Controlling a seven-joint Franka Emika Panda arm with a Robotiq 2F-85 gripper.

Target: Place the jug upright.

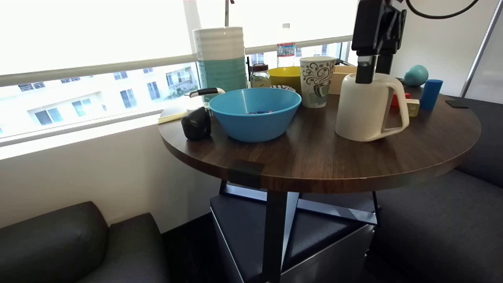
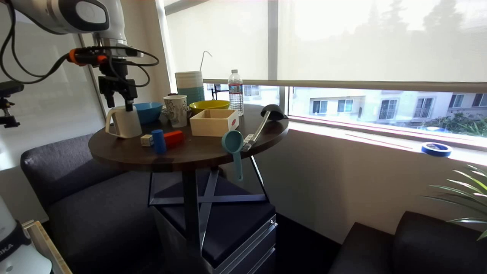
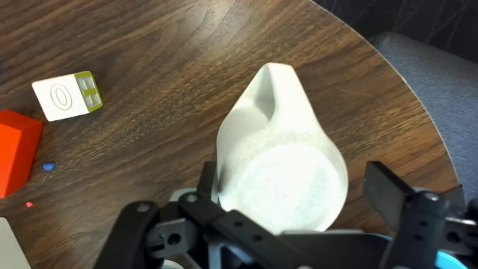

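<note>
The white arm (image 2: 76,17) extends from the upper left of an exterior view, high and roughly level, then bends at the wrist so that its last section hangs straight down, a black and orange fitting (image 2: 87,56) jutting from its side. Below that is the gripper (image 2: 120,107), fingers pointing at the round table (image 1: 310,157) and jaws spread, one on each side of the jug (image 1: 355,114) near its top end. In the wrist view the finger on the left (image 3: 207,177) is touching the jug's wall or just beside it, I cannot tell which; the finger on the right (image 3: 386,190) stands clear, wood showing in the gap. The jug itself is upside down on the tabletop, closed base up, handle turned away from the blue bowl (image 1: 255,122). Near it are a small white block (image 3: 67,96), a red block (image 3: 16,151) and a blue cylinder (image 2: 159,141) standing on end. Farther off are a patterned paper cup (image 1: 316,80), an open wooden box (image 2: 209,126) and a yellow bowl (image 2: 207,106), then a clear water bottle (image 2: 236,95), and beyond it the pale window blinds (image 2: 342,45)
</note>
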